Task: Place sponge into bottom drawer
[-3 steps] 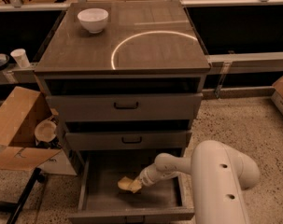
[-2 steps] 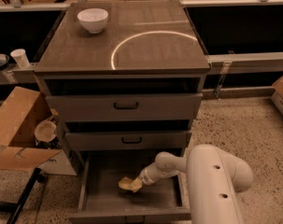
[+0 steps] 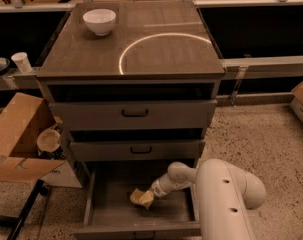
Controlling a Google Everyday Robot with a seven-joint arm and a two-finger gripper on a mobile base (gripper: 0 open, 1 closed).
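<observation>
The bottom drawer (image 3: 111, 215) of the grey-brown cabinet stands pulled out, its flat floor showing. The pale-yellow sponge (image 3: 140, 197) is inside it, near the middle of the floor, tilted up on one side. My gripper (image 3: 149, 196) reaches down into the drawer from the right on the white arm and sits at the sponge's right edge, touching it. The fingertips are hidden against the sponge.
A white bowl (image 3: 99, 21) stands on the cabinet top at the back left. The two upper drawers (image 3: 135, 114) are nearly shut. An open cardboard box (image 3: 16, 139) sits on the floor to the left, and a paper cup (image 3: 22, 62) on the left ledge.
The arm's big white link has swung slightly left and nearer. The sponge and gripper stay in nearly the same spot in the bottom drawer.
</observation>
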